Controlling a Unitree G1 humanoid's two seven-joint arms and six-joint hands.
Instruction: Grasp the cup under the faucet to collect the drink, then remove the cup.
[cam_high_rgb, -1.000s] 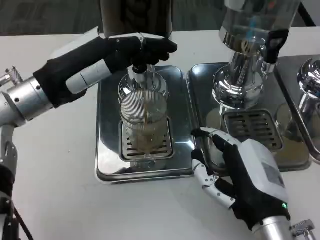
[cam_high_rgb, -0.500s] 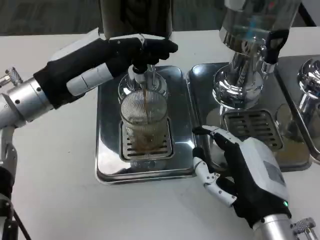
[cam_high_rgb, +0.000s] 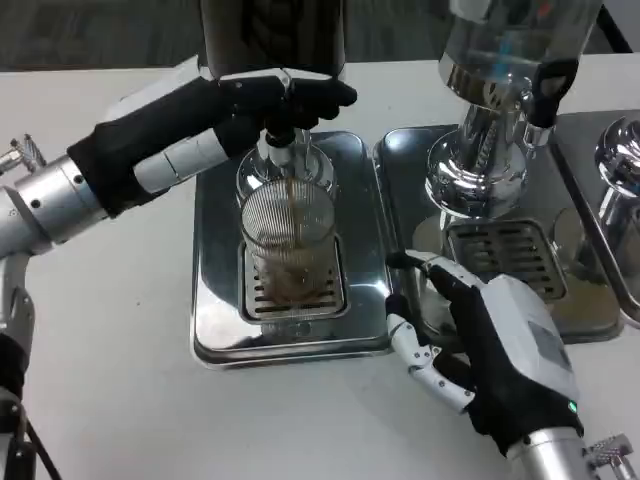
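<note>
Currently ribbed glass cup (cam_high_rgb: 289, 250) sits on drip-tray (cam_high_rgb: 215, 300) grate, centred below faucet (cam_high_rgb: 279, 158), catching brown stream. Left hand (cam_high_rgb: 262, 105) grasps the tap lever, likely keeping flow running; right hand (cam_high_rgb: 480, 340) released, fingers spread, near tray's right edge, seemingly ready for pickup.

The cup (cam_high_rgb: 289, 245) is clear ribbed glass or plastic (hard to say which), glossy, with brown liquid inside. Under it the drip tray (cam_high_rgb: 215, 300) is polished metal, mirror-bright, as is the chrome base of the second dispenser (cam_high_rgb: 478, 160) toward the table's right edge. The table (cam_high_rgb: 110, 390) looks matt white. The left hand (cam_high_rgb: 270, 105) wears dull black covering; the right hand (cam_high_rgb: 500, 350) shows smooth white plastic.
</note>
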